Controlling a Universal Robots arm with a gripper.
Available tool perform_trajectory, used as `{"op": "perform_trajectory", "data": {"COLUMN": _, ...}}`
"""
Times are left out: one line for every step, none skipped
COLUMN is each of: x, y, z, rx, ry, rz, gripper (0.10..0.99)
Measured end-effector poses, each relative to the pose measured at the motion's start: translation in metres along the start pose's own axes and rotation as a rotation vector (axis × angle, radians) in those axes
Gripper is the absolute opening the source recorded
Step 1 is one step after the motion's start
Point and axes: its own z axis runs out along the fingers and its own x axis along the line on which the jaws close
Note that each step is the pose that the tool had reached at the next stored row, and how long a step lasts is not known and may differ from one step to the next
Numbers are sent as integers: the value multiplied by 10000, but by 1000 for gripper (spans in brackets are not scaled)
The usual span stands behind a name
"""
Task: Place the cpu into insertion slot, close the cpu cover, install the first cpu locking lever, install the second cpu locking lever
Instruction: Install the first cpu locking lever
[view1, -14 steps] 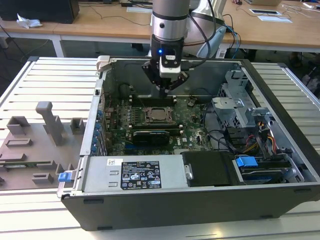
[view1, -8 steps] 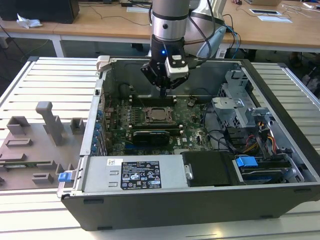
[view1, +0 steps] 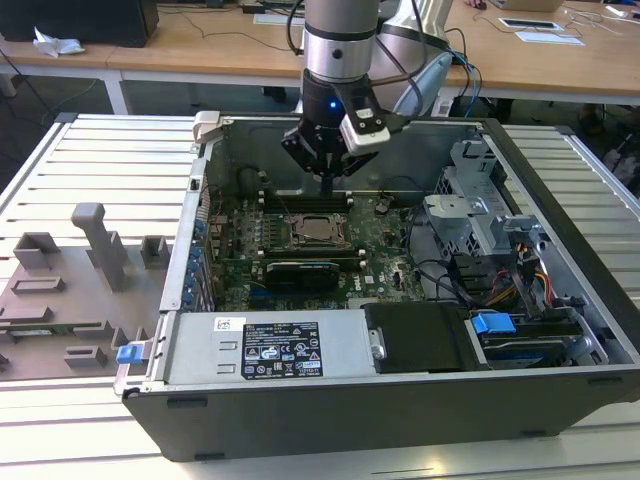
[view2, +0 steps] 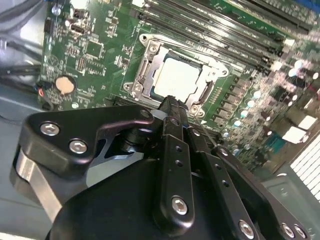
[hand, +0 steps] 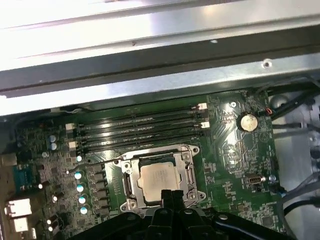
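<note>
While my claw (view1: 327, 184) hangs just above the green board (hand: 235, 165), fingers pressed together with nothing between them, the cpu (hand: 159, 181) lies flat in the insertion slot (hand: 126, 167), framed by the cpu cover (hand: 189, 175). I judge the chip light, stiff and easily damaged underneath, best taken by two opposite edges; the cover is thin, springy sheet metal, better pushed down at its rim than pinched.
</note>
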Motion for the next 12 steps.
{"op": "perform_trajectory", "data": {"x": 0, "y": 0, "z": 0, "rx": -2, "ry": -1, "rz": -164, "gripper": 106}}
{"op": "perform_trajectory", "data": {"x": 0, "y": 0, "z": 0, "rx": -6, "ry": -3, "rz": -336, "gripper": 106}}
{"op": "perform_trajectory", "data": {"x": 0, "y": 0, "z": 0, "rx": -9, "ry": -5, "rz": -494, "gripper": 106}}
{"op": "perform_trajectory", "data": {"x": 0, "y": 0, "z": 0, "rx": -13, "ry": -6, "rz": -661, "gripper": 106}}
{"op": "perform_trajectory", "data": {"x": 0, "y": 0, "z": 0, "rx": -17, "ry": -8, "rz": -887, "gripper": 106}}
{"op": "perform_trajectory", "data": {"x": 0, "y": 0, "z": 0, "rx": -21, "ry": -10, "rz": -1054, "gripper": 106}}
{"op": "perform_trajectory", "data": {"x": 0, "y": 0, "z": 0, "rx": -25, "ry": -12, "rz": -1286, "gripper": 106}}
{"op": "perform_trajectory", "data": {"x": 0, "y": 0, "z": 0, "rx": -28, "ry": -13, "rz": -1444, "gripper": 106}}
{"op": "perform_trajectory", "data": {"x": 0, "y": 0, "z": 0, "rx": -32, "ry": -15, "rz": -1615, "gripper": 106}}
{"op": "perform_trajectory", "data": {"x": 0, "y": 0, "z": 0, "rx": -35, "ry": -16, "rz": -1775, "gripper": 106}}
{"op": "perform_trajectory", "data": {"x": 0, "y": 0, "z": 0, "rx": -38, "ry": -18, "rz": -1920, "gripper": 106}}
{"op": "perform_trajectory", "data": {"x": 0, "y": 0, "z": 0, "rx": -41, "ry": -19, "rz": -2081, "gripper": 106}}
